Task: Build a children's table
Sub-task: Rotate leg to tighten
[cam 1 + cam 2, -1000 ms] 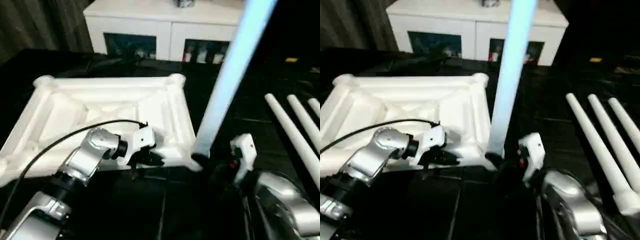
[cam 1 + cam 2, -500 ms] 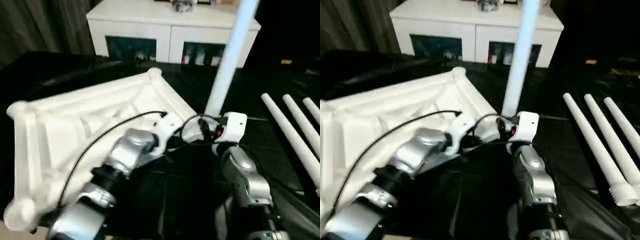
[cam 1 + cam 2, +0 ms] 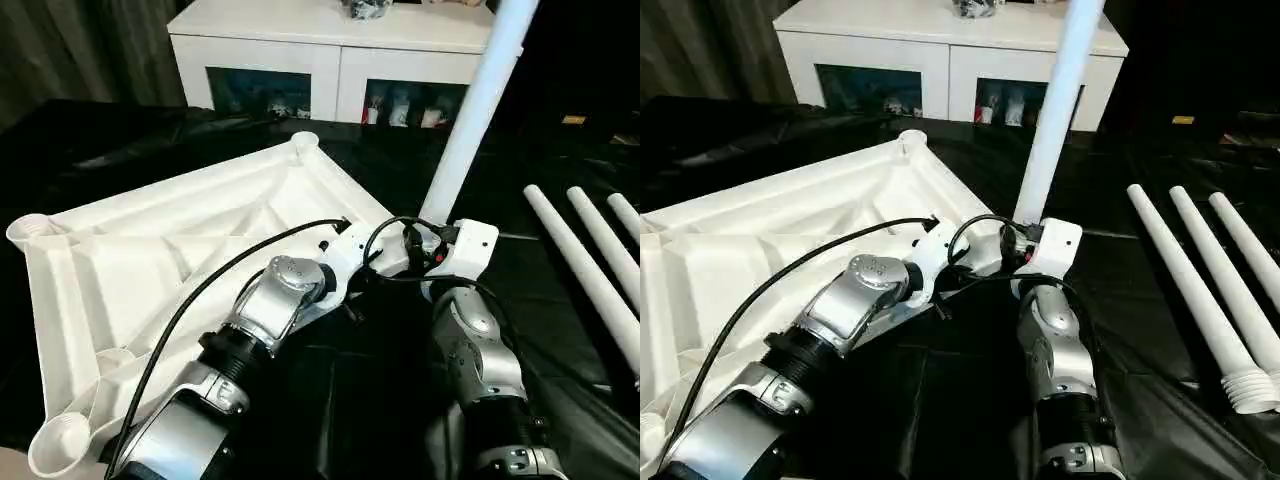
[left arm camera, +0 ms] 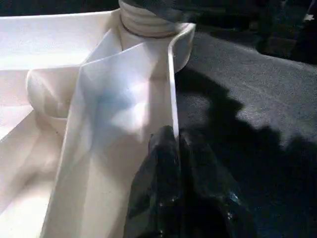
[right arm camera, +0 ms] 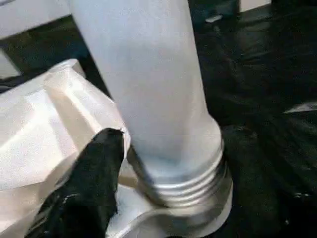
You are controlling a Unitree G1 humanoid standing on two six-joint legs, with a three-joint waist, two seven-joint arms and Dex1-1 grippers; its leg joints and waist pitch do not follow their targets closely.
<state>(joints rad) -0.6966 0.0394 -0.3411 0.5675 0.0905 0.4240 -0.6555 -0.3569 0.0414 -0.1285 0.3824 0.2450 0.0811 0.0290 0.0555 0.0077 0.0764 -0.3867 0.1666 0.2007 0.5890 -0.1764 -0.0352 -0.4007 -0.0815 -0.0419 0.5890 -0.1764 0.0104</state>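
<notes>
No readable text, label, brand, number or sign appears on anything in these views.

A white cabinet [image 3: 340, 60] with dark glass doors stands behind, perhaps beside curtains [image 3: 70, 50].

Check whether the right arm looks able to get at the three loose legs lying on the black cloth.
Probably yes. The three loose legs lie in the open on the arm's own side, nothing over them. But the right claw sits at the upright leg in the tabletop corner, so it must leave first.
</notes>
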